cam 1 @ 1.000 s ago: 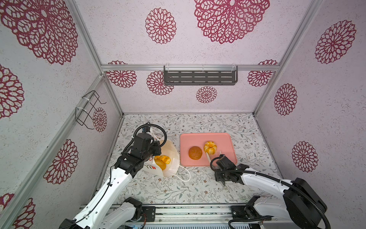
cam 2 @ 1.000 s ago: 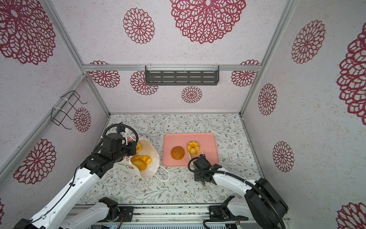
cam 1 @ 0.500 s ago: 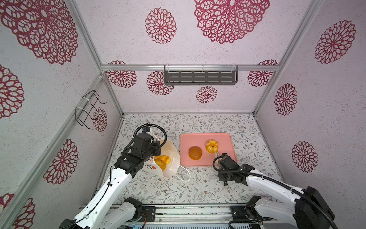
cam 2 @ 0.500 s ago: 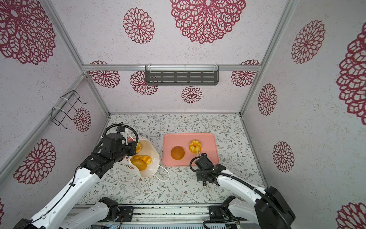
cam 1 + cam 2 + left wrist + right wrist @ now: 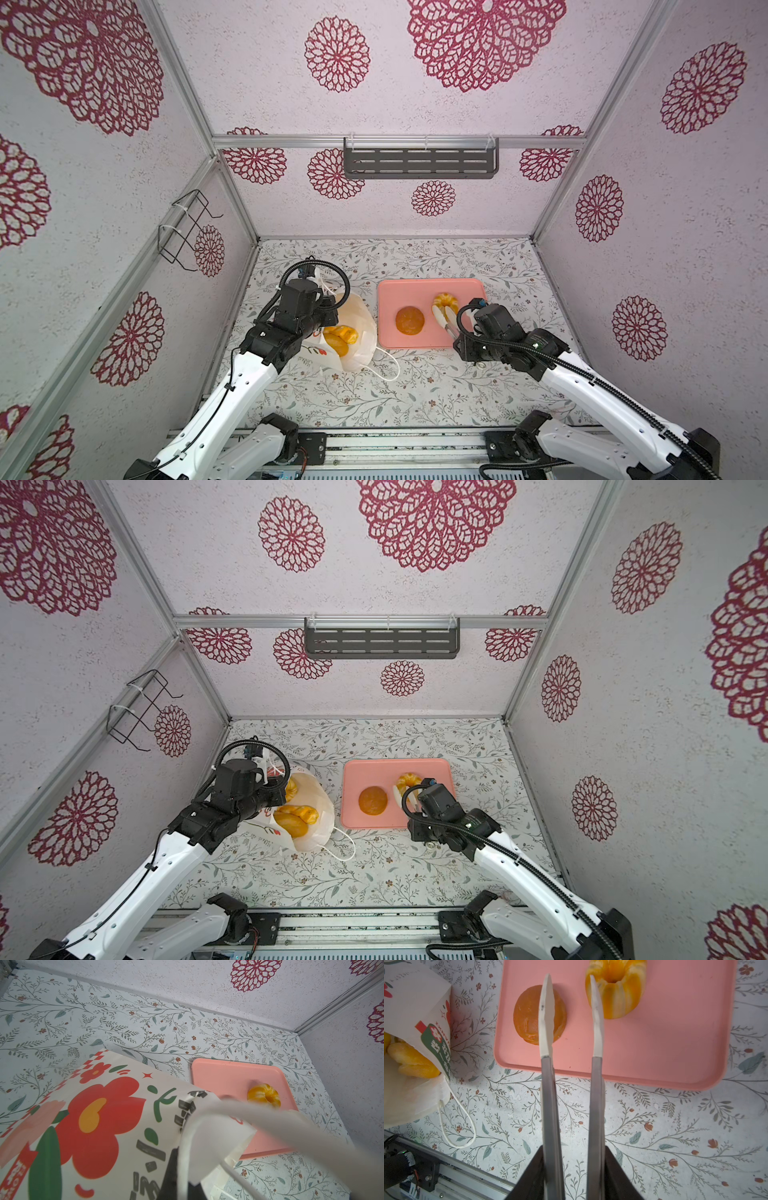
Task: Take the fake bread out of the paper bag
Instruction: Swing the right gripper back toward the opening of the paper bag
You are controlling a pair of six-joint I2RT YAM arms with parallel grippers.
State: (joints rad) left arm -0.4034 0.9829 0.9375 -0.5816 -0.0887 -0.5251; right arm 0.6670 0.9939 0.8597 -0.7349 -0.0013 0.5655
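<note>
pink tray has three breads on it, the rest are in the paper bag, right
Not three: the right wrist view shows two on the pink tray, a round brown bun and a ridged ring bun. The rest are in the paper bag.

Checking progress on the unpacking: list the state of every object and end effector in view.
paper bag: tipped, mouth open, not emptied.
yellow loaves: inside the paper bag.
round brown bun: resting on pink tray.
ridged ring bun: resting on pink tray.
left end effector: shut on bag rim.
right end effector: open, empty, over tray.
</note>
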